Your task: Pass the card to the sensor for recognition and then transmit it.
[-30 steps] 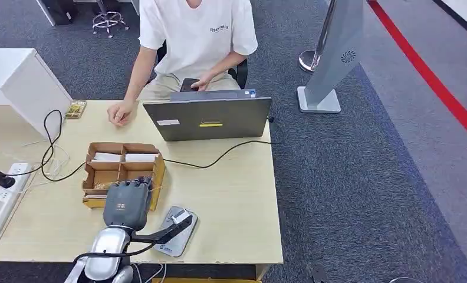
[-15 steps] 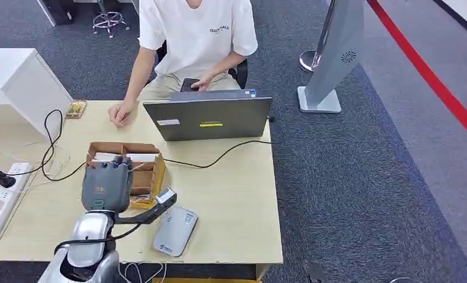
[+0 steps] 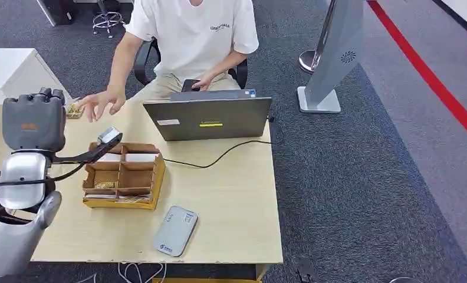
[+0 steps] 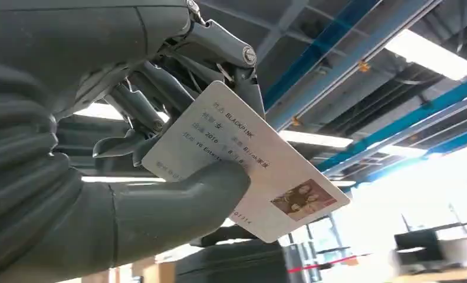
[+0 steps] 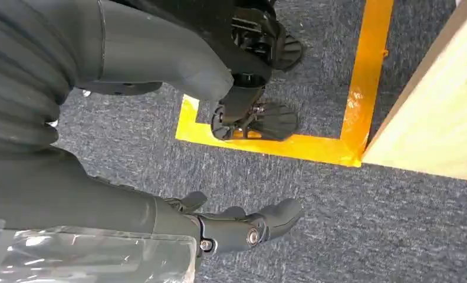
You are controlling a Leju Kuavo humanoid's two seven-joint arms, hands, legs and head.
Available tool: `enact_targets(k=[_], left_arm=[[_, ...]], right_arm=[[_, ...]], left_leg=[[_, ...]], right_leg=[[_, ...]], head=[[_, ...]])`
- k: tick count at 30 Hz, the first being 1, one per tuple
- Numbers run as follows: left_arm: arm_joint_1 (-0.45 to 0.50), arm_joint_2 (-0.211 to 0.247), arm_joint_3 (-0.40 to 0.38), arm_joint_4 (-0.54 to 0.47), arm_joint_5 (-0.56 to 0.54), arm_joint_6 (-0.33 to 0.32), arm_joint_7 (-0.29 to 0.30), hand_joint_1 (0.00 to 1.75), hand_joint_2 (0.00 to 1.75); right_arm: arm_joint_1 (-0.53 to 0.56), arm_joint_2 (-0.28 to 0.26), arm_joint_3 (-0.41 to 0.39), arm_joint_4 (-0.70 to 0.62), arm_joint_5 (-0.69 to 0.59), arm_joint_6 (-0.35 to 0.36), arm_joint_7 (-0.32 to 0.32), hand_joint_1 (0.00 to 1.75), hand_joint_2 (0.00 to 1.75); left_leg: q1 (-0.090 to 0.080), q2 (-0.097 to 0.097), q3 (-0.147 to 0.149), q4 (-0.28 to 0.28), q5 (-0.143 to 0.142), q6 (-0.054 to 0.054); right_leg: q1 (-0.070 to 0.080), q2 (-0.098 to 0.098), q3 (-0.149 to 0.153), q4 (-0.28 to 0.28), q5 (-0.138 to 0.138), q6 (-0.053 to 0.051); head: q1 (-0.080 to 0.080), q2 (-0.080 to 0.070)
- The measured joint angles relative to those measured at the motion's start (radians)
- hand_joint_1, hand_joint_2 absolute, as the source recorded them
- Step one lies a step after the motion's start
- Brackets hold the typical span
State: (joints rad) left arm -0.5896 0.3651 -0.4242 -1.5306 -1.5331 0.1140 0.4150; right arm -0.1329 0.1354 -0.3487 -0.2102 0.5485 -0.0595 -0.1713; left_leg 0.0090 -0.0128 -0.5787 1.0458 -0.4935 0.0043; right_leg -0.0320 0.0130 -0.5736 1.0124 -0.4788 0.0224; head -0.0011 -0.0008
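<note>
Left hand (image 3: 33, 124) pinches white photo card (image 4: 249, 162), raised at 10 o'clock from grey flat sensor (image 3: 176, 230); person's hand (image 3: 98, 104) reaches. Handover remains. Right hand (image 5: 243, 227) hangs, fingers apart, empty.

We note a light wood worktop (image 3: 237, 200) on dark blue-grey carpet (image 3: 361, 177). A red barrier belt (image 3: 431, 82) runs at right; yellow tape (image 5: 313, 144) marks the carpet. Overhead, blue ceiling beams (image 4: 361, 53) and strip lights (image 4: 431, 53).
</note>
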Motion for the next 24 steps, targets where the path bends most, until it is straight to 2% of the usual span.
enact_targets(k=[5,13,14,18,20,24], left_arm=[[-0.027,0.026,0.011,0.068,0.000,0.005,0.017,1.75,1.75],[-0.047,0.033,0.012,0.094,0.000,-0.012,0.023,1.75,1.75],[-0.047,0.033,0.013,0.094,0.000,-0.012,0.022,0.00,1.75],[-0.046,0.029,0.028,0.095,0.000,-0.012,-0.007,0.00,1.75],[-0.040,0.016,0.058,0.094,0.000,-0.003,-0.035,0.00,1.75],[-0.023,-0.002,0.094,0.079,0.000,-0.005,-0.052,0.00,1.75]], right_arm=[[0.003,0.000,-0.002,0.000,0.023,-0.010,0.018,0.00,1.75],[0.014,-0.013,-0.002,0.001,0.049,-0.031,0.035,0.00,1.75],[0.015,-0.014,-0.002,0.001,0.051,-0.031,0.035,0.00,1.75],[0.019,-0.016,-0.002,0.002,0.061,-0.033,0.042,0.00,1.75],[0.020,-0.016,-0.002,0.002,0.071,-0.035,0.042,0.00,1.75],[0.023,-0.016,-0.002,0.002,0.082,-0.038,0.042,0.00,1.75]], left_leg=[[0.000,0.000,0.000,0.000,0.000,0.000],[0.000,0.000,-0.001,0.000,0.000,0.000],[0.000,0.000,-0.001,0.000,0.000,0.000],[0.000,0.000,-0.001,0.000,0.000,0.000],[0.000,0.000,-0.001,0.000,0.000,0.000],[0.000,0.000,-0.001,0.000,0.000,0.000]], right_leg=[[0.000,0.000,0.000,0.000,0.000,0.000],[0.000,0.000,-0.001,-0.001,0.000,0.000],[0.000,0.001,-0.001,-0.001,0.000,0.000],[0.000,0.001,-0.001,-0.001,0.000,0.000],[0.000,0.001,-0.001,-0.001,0.000,0.000],[0.000,0.000,-0.001,-0.001,0.000,0.000]], head=[[0.000,0.000],[0.000,0.000],[0.000,0.000],[0.000,0.000],[0.000,0.000],[0.000,0.000]])
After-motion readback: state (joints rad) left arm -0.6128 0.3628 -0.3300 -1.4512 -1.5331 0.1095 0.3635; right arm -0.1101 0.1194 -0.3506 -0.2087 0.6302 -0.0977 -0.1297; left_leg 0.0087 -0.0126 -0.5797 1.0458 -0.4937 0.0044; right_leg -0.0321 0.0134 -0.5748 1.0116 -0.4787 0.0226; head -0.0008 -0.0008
